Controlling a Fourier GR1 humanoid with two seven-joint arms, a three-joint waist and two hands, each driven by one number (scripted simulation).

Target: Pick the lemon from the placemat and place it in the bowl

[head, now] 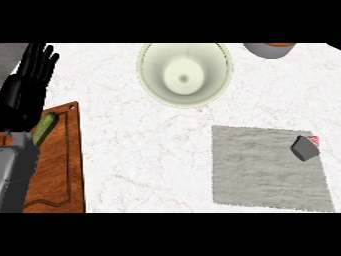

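1. Head view: the left robot hand (27, 82) shows at the left edge, fingers straight and upright, released, holding nothing.
2. Under and just right of that robot hand lies a wooden cutting board (58, 160) with a green item (46, 125) partly hidden by the forearm.
3. Right of the robot hand, on the white desk (143, 150), stands the pale bowl (184, 74).
4. Farther right and lower lies the grey placemat (265, 172); a small dark block with a pink side (306, 147) sits near its right edge.
5. A bit of the lemon shows at the top right edge.
6. A grey container (270, 49) is cut off at the top right.
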